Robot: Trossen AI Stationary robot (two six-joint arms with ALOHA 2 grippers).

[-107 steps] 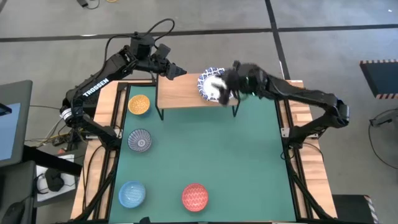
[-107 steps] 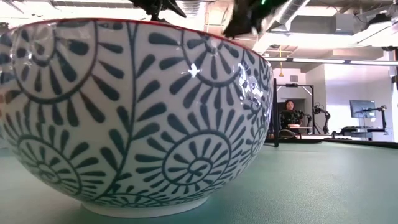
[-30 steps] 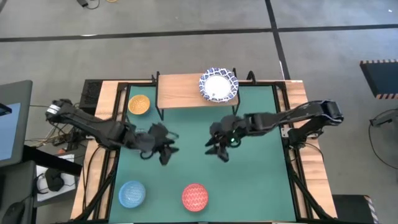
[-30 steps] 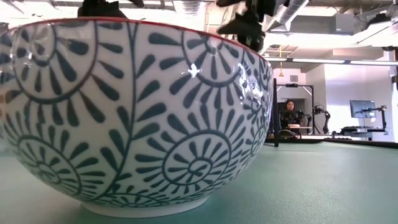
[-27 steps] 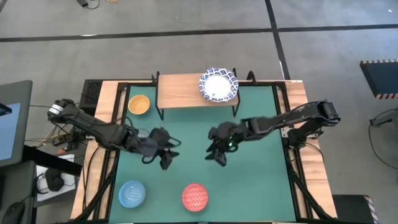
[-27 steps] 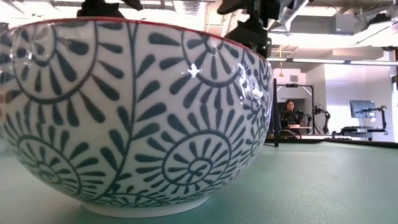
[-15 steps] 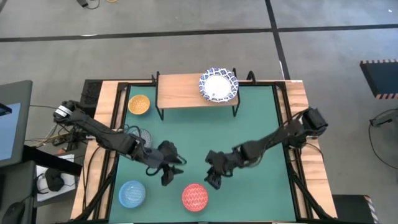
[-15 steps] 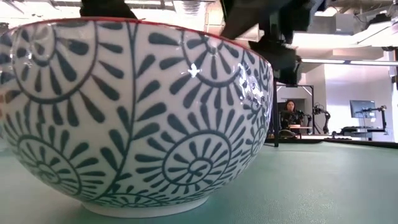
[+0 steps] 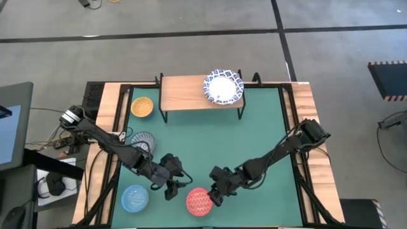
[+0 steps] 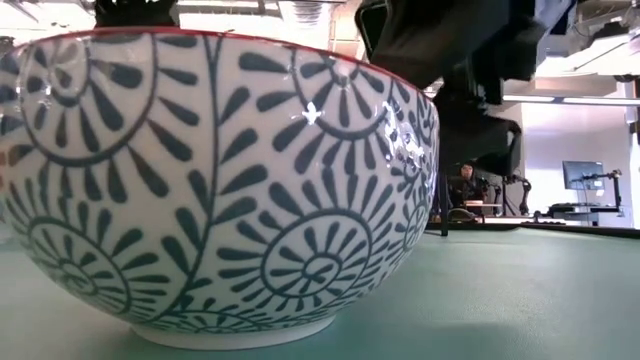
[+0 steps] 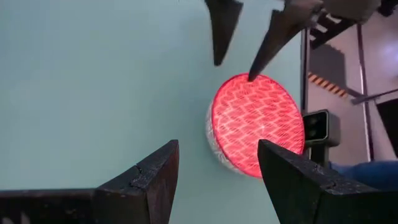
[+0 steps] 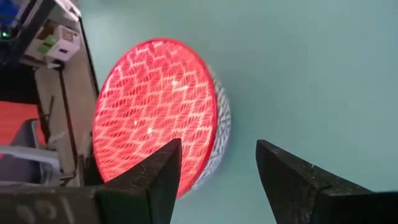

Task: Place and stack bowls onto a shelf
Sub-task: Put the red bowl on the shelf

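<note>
High view: both of your arms reach low over the near part of the green table (image 9: 254,127), converging on the red bowl (image 9: 199,202). The left hand (image 9: 175,187) sits just beside its left rim and the right hand (image 9: 216,194) just beside its right, likely so either can take it. The shelf (image 9: 184,93) at the far edge carries a white dish with a blue-patterned rim; yellow-orange bowl (image 9: 142,107), grey-patterned bowl (image 9: 144,141) and light blue bowl (image 9: 135,198) wait on the table.
Low view: white bowl's patterned outer wall (image 10: 220,190) fills your sight; dark arm parts hang above it.
Left wrist view: your fingers (image 11: 149,180) stand wide apart, empty, framing the red bowl.
Right wrist view: fingers (image 12: 292,180) likewise spread, nothing held, the red bowl just ahead.
</note>
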